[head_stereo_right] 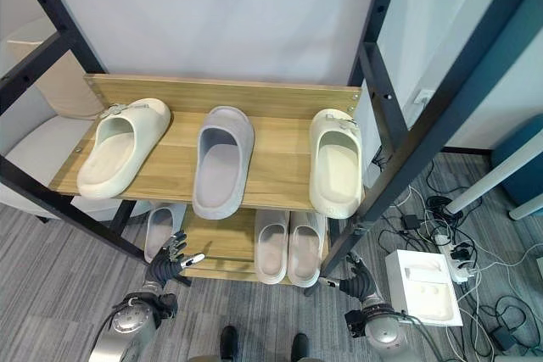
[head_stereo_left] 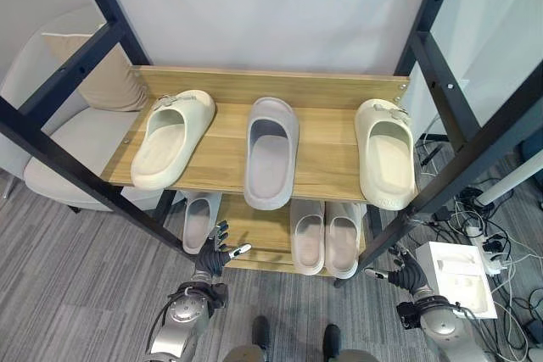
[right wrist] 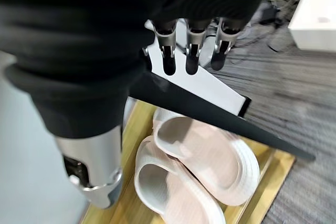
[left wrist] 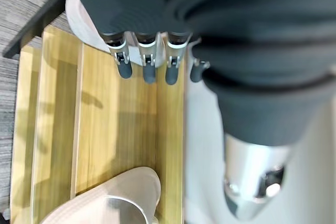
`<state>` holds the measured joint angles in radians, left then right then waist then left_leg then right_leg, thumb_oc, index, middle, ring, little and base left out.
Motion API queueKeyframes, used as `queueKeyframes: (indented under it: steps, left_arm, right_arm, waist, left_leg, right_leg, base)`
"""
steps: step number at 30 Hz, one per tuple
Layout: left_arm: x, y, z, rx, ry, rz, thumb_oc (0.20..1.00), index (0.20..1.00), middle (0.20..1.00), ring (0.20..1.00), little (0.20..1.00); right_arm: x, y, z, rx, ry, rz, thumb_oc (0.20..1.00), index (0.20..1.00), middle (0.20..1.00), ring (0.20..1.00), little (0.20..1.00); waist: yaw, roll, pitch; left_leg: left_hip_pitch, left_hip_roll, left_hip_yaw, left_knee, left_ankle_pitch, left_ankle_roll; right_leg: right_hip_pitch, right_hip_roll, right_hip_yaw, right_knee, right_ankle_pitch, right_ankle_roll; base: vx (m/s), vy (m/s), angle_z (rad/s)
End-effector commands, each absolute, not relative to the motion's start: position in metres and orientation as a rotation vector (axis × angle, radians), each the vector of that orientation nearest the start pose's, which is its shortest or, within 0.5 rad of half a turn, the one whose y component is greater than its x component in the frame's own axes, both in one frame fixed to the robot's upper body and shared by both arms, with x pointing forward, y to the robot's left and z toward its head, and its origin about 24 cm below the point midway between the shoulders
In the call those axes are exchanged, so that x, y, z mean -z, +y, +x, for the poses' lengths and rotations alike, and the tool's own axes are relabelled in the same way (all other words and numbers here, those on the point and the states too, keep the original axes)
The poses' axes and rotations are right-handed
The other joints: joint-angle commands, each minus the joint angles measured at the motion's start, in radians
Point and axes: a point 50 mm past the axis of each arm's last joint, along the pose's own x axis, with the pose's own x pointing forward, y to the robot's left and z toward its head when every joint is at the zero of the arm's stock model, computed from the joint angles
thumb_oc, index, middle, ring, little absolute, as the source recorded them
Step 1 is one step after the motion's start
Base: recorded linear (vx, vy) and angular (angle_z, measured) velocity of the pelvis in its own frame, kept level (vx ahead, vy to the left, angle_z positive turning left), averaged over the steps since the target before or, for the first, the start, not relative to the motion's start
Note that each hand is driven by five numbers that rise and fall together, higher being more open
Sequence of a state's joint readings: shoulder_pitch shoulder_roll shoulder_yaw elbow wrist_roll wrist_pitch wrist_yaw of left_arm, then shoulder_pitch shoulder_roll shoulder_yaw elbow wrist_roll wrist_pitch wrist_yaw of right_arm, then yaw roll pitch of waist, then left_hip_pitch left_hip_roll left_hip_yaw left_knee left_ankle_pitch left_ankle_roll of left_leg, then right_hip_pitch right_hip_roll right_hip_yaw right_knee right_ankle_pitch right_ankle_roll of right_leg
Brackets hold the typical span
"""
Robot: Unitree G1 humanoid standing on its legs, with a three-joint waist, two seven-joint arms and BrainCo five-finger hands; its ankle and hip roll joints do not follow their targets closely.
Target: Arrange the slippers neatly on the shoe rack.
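The wooden shoe rack [head_stereo_left: 327, 91] has two shelves. On the top shelf lie a cream slipper [head_stereo_left: 170, 137] at the left, a grey slipper [head_stereo_left: 271, 152] in the middle and another cream one [head_stereo_left: 387, 152] at the right. The lower shelf [head_stereo_left: 254, 235] holds a single pale slipper [head_stereo_left: 198, 219] and a pale pair [head_stereo_left: 324, 238] side by side.

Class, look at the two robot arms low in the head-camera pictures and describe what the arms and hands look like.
Both arms are silver-grey metal with rounded joint housings. The left hand and the right hand each have a dark ribbed cover over the back and wrist. The fingers are silver with dark rounded tips, set in a row, with a thumb apart from them.
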<state>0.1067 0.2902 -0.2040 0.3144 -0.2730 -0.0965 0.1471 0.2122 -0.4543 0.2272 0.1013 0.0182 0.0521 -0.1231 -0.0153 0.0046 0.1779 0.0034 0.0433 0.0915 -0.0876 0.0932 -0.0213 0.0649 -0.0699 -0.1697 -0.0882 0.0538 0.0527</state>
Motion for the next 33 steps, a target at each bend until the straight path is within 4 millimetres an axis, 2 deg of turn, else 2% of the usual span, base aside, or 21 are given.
queueKeyframes:
  steps: [1,5,10,13,14,17,20,22,25,29,30,31,32,33]
  left_arm:
    - [0.017,0.195,0.232,-0.045,0.21,0.164,1.0,1.0,1.0,1.0,1.0]
    - [0.011,0.199,0.238,-0.047,0.181,0.197,1.0,1.0,1.0,1.0,1.0]
    - [0.009,0.2,0.241,-0.06,0.179,0.179,1.0,1.0,1.0,1.0,1.0]
    - [0.016,0.203,0.233,-0.081,0.215,0.136,1.0,1.0,1.0,1.0,1.0]
    - [0.021,0.204,0.228,-0.083,0.237,0.127,1.0,1.0,1.0,1.0,1.0]
    - [0.026,0.206,0.22,-0.077,0.266,0.125,1.0,1.0,1.0,1.0,1.0]
    - [0.03,0.206,0.217,-0.065,0.288,0.126,1.0,1.0,1.0,1.0,1.0]
    - [0.03,0.205,0.217,-0.058,0.287,0.129,1.0,1.0,1.0,1.0,1.0]
    - [0.028,0.201,0.221,-0.031,0.277,0.135,1.0,1.0,1.0,1.0,1.0]
    - [0.022,0.195,0.228,-0.005,0.244,0.151,1.0,1.0,1.0,1.0,1.0]
    - [0.022,0.195,0.229,-0.007,0.243,0.151,1.0,1.0,1.0,1.0,1.0]
    - [0.022,0.19,0.233,0.001,0.24,0.163,1.0,1.0,1.0,1.0,1.0]
    - [0.022,0.19,0.234,0.0,0.238,0.163,1.0,1.0,1.0,1.0,1.0]
    - [0.022,0.19,0.235,-0.011,0.237,0.167,1.0,1.0,1.0,1.0,1.0]
  right_arm:
    - [-0.045,-0.133,0.209,-0.384,-0.067,-0.35,1.0,1.0,1.0,1.0,1.0]
    - [-0.064,-0.13,0.205,-0.457,-0.124,-0.337,1.0,1.0,1.0,1.0,1.0]
    - [-0.028,-0.149,0.206,-0.405,0.05,-0.518,1.0,1.0,1.0,1.0,1.0]
    - [-0.001,-0.187,0.198,-0.231,0.19,-0.669,1.0,1.0,1.0,1.0,1.0]
    - [0.009,-0.207,0.192,-0.149,0.255,-0.72,1.0,1.0,1.0,1.0,1.0]
    - [0.02,-0.229,0.177,-0.05,0.341,-0.694,1.0,1.0,1.0,1.0,1.0]
    - [0.03,-0.236,0.164,-0.028,0.407,-0.665,1.0,1.0,1.0,1.0,1.0]
    - [0.033,-0.235,0.162,-0.037,0.423,-0.661,1.0,1.0,1.0,1.0,1.0]
    - [0.041,-0.22,0.165,-0.122,0.443,-0.642,1.0,1.0,1.0,1.0,1.0]
    - [0.031,-0.179,0.188,-0.308,0.322,-0.629,1.0,1.0,1.0,1.0,1.0]
    - [0.031,-0.178,0.189,-0.309,0.32,-0.629,1.0,1.0,1.0,1.0,1.0]
    - [0.012,-0.144,0.205,-0.427,0.184,-0.6,1.0,1.0,1.0,1.0,1.0]
    - [0.012,-0.144,0.206,-0.427,0.183,-0.6,1.0,1.0,1.0,1.0,1.0]
    - [-0.01,-0.126,0.215,-0.477,0.055,-0.61,1.0,1.0,1.0,1.0,1.0]
  waist:
    - [0.016,-0.046,-0.017]
    - [0.004,-0.051,-0.025]
    - [0.002,-0.054,-0.034]
    - [-0.003,-0.053,-0.033]
    - [-0.007,-0.053,-0.034]
    - [-0.015,-0.053,-0.034]
    - [-0.023,-0.053,-0.032]
    - [-0.025,-0.054,-0.032]
    - [-0.024,-0.053,-0.032]
    - [-0.009,-0.048,-0.032]
    - [-0.011,-0.049,-0.03]
    - [0.002,-0.045,-0.031]
    - [0.0,-0.046,-0.029]
    - [0.008,-0.043,-0.032]
  left_leg:
    - [0.036,0.017,-0.002,0.0,-0.097,-0.025]
    - [0.038,0.02,0.0,0.0,-0.097,-0.028]
    - [0.036,0.021,-0.004,0.0,-0.093,-0.029]
    - [0.033,0.021,-0.006,0.0,-0.091,-0.023]
    - [0.031,0.021,-0.006,0.0,-0.091,-0.022]
    - [0.031,0.023,-0.004,0.0,-0.091,-0.021]
    - [0.033,0.023,0.0,0.0,-0.094,-0.02]
    - [0.033,0.023,0.001,0.0,-0.094,-0.02]
    - [0.036,0.022,0.004,0.0,-0.097,-0.018]
    - [0.038,0.019,0.002,0.0,-0.098,-0.017]
    - [0.038,0.019,0.002,0.0,-0.098,-0.017]
    - [0.038,0.017,-0.002,0.0,-0.097,-0.019]
    - [0.039,0.017,-0.003,0.0,-0.097,-0.019]
    - [0.039,0.017,-0.005,0.0,-0.097,-0.021]
  right_leg:
    - [0.055,-0.056,-0.004,0.001,-0.11,0.063]
    - [0.06,-0.052,-0.004,0.002,-0.111,0.061]
    - [0.065,-0.05,-0.008,0.004,-0.113,0.058]
    - [0.065,-0.047,-0.006,0.004,-0.114,0.058]
    - [0.065,-0.046,-0.005,0.004,-0.115,0.058]
    - [0.065,-0.046,-0.001,0.005,-0.115,0.058]
    - [0.064,-0.046,0.003,0.006,-0.112,0.059]
    - [0.063,-0.046,0.003,0.006,-0.112,0.059]
    - [0.063,-0.047,0.005,0.004,-0.109,0.06]
    - [0.066,-0.048,0.004,0.001,-0.11,0.059]
    - [0.066,-0.048,0.004,0.002,-0.11,0.059]
    - [0.068,-0.05,0.001,0.001,-0.113,0.058]
    - [0.068,-0.05,0.0,0.001,-0.113,0.058]
    - [0.07,-0.051,-0.003,0.001,-0.115,0.057]
  base:
    - [-0.03,-0.002,-0.01]
    - [-0.03,-0.008,-0.03]
    - [-0.01,-0.003,0.01]
    - [-0.01,-0.012,0.07]
    - [0.0,-0.019,0.04]
    - [0.01,-0.021,0.05]
    - [0.0,0.0,0.0]
    - [0.0,-0.007,-0.02]
    - [0.01,-0.005,-0.08]
    - [0.0,0.006,-0.03]
    - [0.0,0.0,0.0]
    - [0.0,0.014,0.08]
    - [0.0,0.023,0.05]
    - [0.01,0.011,0.1]
